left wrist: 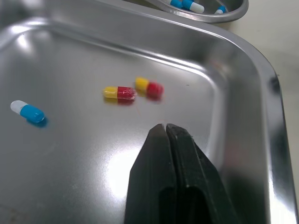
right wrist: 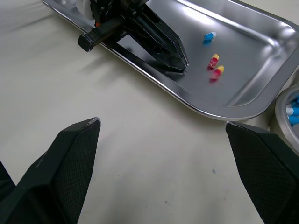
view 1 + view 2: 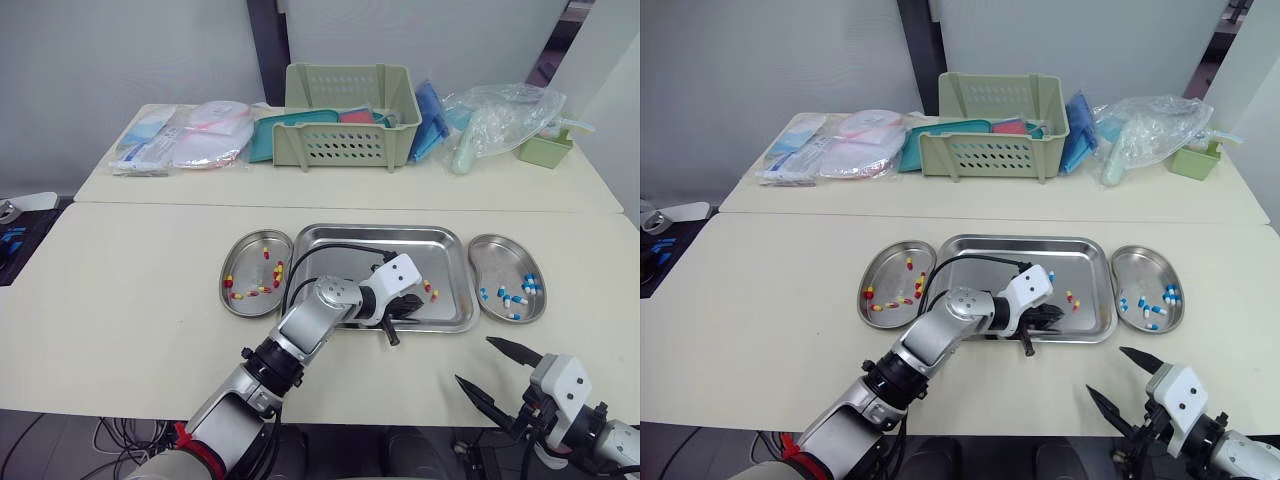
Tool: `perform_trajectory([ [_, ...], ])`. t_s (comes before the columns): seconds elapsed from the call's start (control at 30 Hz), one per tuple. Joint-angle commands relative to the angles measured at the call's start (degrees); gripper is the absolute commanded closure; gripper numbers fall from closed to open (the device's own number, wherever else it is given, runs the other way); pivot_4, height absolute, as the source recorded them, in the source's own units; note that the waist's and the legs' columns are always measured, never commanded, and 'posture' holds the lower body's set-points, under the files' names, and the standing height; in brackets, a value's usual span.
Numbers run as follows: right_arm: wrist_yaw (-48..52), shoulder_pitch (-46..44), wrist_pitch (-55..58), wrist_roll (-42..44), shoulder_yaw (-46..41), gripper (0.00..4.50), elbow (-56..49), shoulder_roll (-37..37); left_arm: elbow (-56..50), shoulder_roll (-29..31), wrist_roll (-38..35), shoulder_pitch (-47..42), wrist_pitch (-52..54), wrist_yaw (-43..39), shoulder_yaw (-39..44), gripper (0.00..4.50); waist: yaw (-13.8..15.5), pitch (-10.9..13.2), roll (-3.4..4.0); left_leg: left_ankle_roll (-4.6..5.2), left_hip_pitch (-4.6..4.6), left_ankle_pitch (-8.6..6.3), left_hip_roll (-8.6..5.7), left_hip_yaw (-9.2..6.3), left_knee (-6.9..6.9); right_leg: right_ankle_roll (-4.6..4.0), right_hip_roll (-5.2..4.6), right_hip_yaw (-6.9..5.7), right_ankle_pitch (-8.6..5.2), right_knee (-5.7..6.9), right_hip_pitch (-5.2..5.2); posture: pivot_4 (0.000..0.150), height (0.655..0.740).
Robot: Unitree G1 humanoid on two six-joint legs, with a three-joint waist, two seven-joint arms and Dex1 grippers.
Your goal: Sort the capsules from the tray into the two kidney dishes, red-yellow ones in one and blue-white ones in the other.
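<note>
Left gripper (image 1: pixel 165 128): fingers pressed together, nothing held, tips low over tray (image 3: pixel 380 232) floor
Right gripper (image 3: pixel 473 360): fingers spread wide, idle over table (image 3: pixel 150 300), 5 o'clock from tray
Step, as judged: approach to next pick; fingers must part, then straddle one capsule
Tray holds: red-yellow pair (image 1: pixel 119 93), 2 o'clock from tips; blue-white capsule (image 1: pixel 28 112), 12 o'clock
Left kidney dish (image 3: pixel 245 305), 9 o'clock of tray: several red-yellow capsules (image 3: pixel 277 272)
Right kidney dish (image 3: pixel 505 242), 3 o'clock: blue-white capsules (image 3: pixel 503 298)
</note>
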Motion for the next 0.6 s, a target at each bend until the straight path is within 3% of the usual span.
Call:
perform_trajectory([
  [0.03,-0.4,-0.5,0.4,1.2,-0.8,0.00,-2.2,-0.5,-0.3,-0.4,0.4,0.1,-0.9,-0.8,-0.6,4.46,0.0,0.0,0.00,0.00,0.00,0.00,0.00,0.00,0.00,0.00,0.00,0.00,0.00,0.00,0.00,0.150,0.7390],
  [0.6,-0.8,-2.6,1.9,1.3,-0.7,0.00,-2.5,-0.7,-8.9,1.5,-3.6,0.1,-1.3,-3.0,5.0,4.46,-0.1,0.0,0.01,0.00,-0.01,0.00,0.00,-0.01,0.00,0.00,0.00,0.00,0.00,0.01,-0.01,0.150,0.7390],
])
